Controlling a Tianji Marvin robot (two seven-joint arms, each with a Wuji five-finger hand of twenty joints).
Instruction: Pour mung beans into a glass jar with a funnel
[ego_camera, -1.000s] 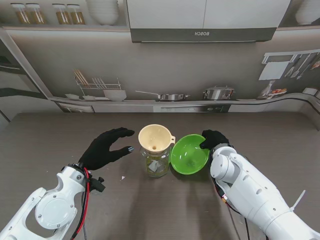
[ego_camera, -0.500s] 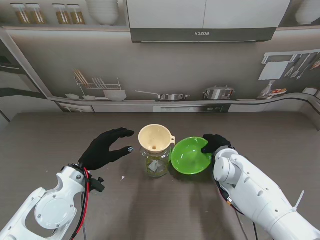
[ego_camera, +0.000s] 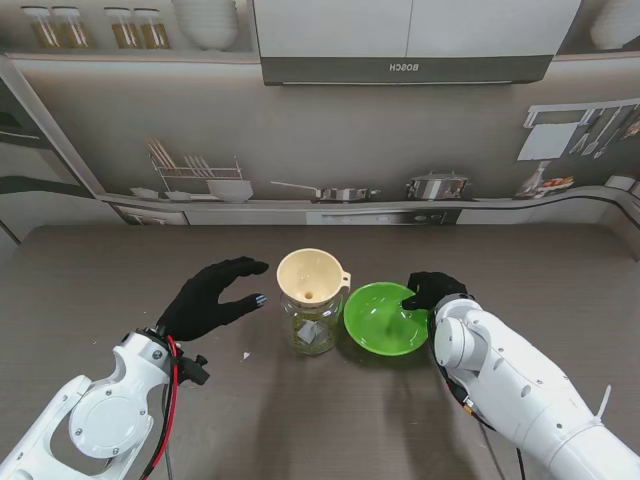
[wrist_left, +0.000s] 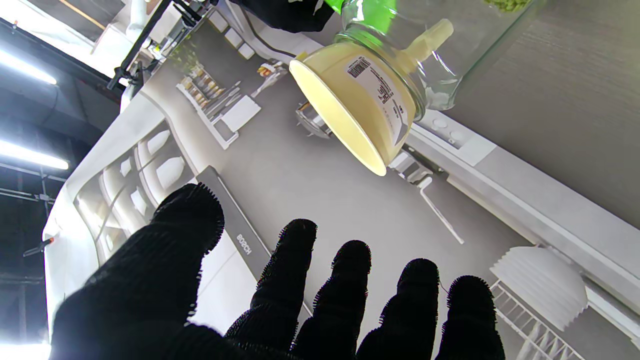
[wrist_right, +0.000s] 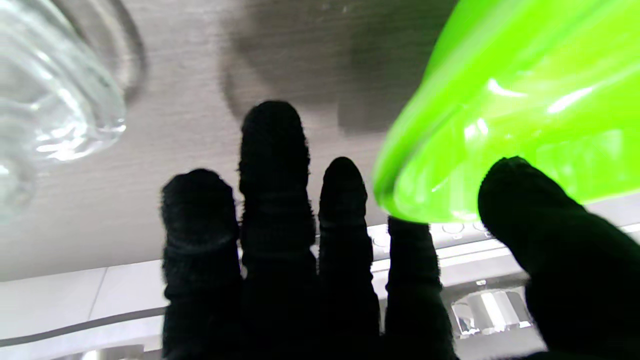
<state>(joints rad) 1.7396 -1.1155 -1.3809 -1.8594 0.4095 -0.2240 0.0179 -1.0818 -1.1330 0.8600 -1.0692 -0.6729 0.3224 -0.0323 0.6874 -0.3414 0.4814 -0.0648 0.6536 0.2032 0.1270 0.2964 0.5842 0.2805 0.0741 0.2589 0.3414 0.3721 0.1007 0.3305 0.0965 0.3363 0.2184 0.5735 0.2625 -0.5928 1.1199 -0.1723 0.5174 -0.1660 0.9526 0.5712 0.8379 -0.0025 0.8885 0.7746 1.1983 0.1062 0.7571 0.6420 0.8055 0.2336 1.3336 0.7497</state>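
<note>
Letting go of green bowl (ego_camera: 386, 318): right hand (ego_camera: 432, 290) | left hand (ego_camera: 212, 296) spread, unladen | cream funnel (ego_camera: 311, 277) atop jar (ego_camera: 311, 327)

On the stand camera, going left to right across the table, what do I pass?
Left hand → funnel sitting on the glass jar → green bowl → right hand letting go of its rim.

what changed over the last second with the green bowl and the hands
The green bowl, now being let go by the right hand, tipped back from steeply tilted toward the funnel to nearly level, and moved slightly away from the jar, lower toward the table. The right arm drew back with it. The left hand stayed open beside the jar; funnel and jar did not move.
</note>
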